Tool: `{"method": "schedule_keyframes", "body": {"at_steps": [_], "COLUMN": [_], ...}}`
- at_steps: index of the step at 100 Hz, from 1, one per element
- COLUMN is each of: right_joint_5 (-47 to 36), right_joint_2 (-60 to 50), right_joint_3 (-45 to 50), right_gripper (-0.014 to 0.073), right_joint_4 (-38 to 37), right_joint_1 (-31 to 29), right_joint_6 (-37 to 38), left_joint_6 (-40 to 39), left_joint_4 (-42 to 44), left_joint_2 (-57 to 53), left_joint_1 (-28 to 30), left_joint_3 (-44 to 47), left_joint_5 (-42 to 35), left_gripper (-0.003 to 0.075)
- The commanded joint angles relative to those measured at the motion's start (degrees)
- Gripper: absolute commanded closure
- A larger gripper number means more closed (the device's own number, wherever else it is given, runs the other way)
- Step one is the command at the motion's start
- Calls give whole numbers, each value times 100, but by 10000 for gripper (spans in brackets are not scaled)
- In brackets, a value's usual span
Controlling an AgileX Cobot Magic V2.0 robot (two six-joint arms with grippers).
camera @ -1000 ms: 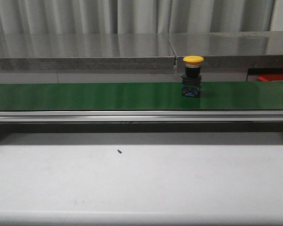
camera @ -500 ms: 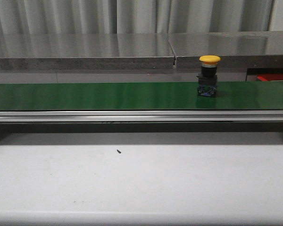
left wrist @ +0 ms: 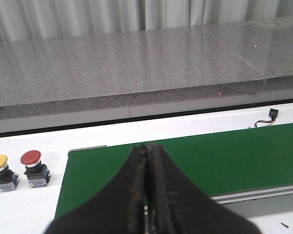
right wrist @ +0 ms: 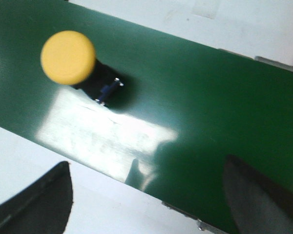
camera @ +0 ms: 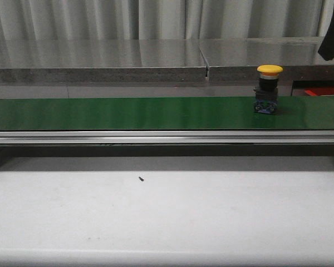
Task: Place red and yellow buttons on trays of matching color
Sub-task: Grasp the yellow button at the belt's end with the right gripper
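Observation:
A yellow button (camera: 269,89) with a black and blue base stands upright on the green belt (camera: 128,113), toward its right end. In the right wrist view this yellow button (right wrist: 68,57) lies beyond my right gripper (right wrist: 146,195), which hangs open above the belt's edge and holds nothing. My left gripper (left wrist: 149,146) is shut and empty over the belt's other end. Beside that end, on the white surface, stand a second yellow button (left wrist: 1,168) and a red button (left wrist: 33,165). A red tray (camera: 324,91) shows at the far right. No yellow tray is in view.
The belt has a metal rail (camera: 167,137) along its front. A grey stone ledge (camera: 94,58) runs behind it. Part of my right arm (camera: 332,34) hangs dark at the front view's upper right. A small black speck (camera: 140,179) lies on the white table.
The yellow button has travelled to the right along the belt. My right arm has come lower into the front view at the upper right.

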Motion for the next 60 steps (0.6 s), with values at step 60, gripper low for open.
{"method": "schedule_keyframes", "body": {"at_steps": [60], "right_joint_5": [-553], "right_joint_2": [1142], "right_joint_3": [-1175], "right_gripper": [23], "right_joint_4": [131], "right_joint_1": [461], "right_joint_6": [-141], "left_joint_6": [-5], "left_joint_4": [-88], "left_joint_2": [16], "left_joint_1": [-78], "left_joint_3": [-144], "left_joint_5": [-414], "left_gripper": [739]}}
